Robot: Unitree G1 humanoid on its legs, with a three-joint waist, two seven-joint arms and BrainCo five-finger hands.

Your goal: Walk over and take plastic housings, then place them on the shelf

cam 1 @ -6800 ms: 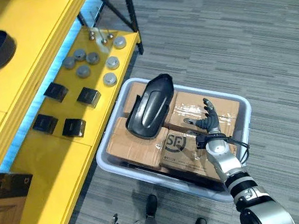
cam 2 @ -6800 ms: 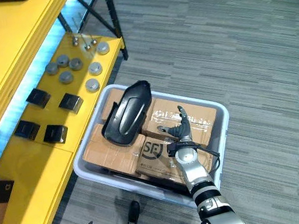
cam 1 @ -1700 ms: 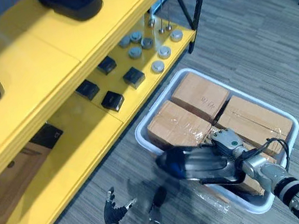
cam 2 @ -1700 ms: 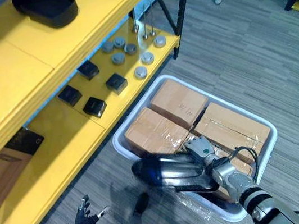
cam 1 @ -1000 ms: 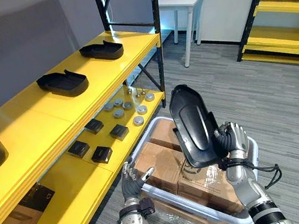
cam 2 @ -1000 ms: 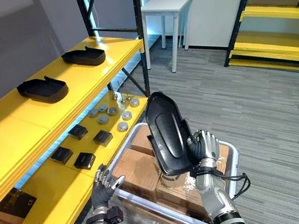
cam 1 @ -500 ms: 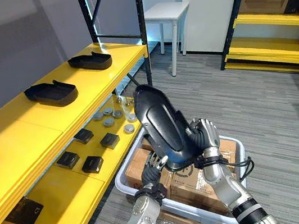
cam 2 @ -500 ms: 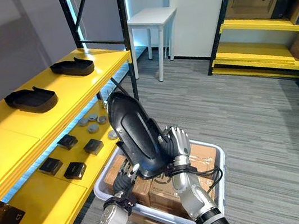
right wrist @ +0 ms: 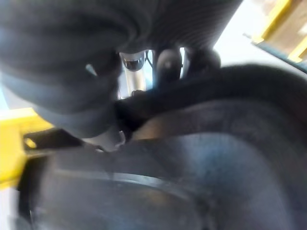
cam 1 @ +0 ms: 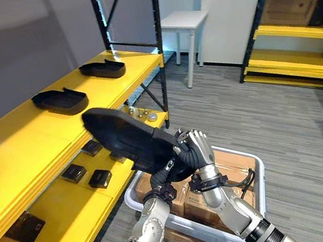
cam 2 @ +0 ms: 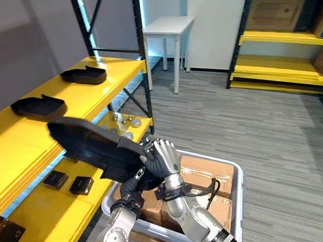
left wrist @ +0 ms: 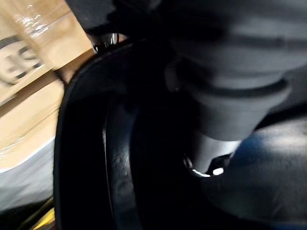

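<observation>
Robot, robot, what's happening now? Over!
Right robot hand clamped on black housing. Left robot hand underneath it. Housing tilted by yellow shelf, not set down yet.

A warehouse storeroom: yellow steel racking, cardboard boxes on far shelves, a grey tote of cartons

Two head cameras, set side by side, look down and forward over a yellow shelf on the left, a grey bin below and a white table far off, sharing nearly the same scene. Each wrist camera looks from very close along the left hand or right hand, up against the black housing.
</observation>
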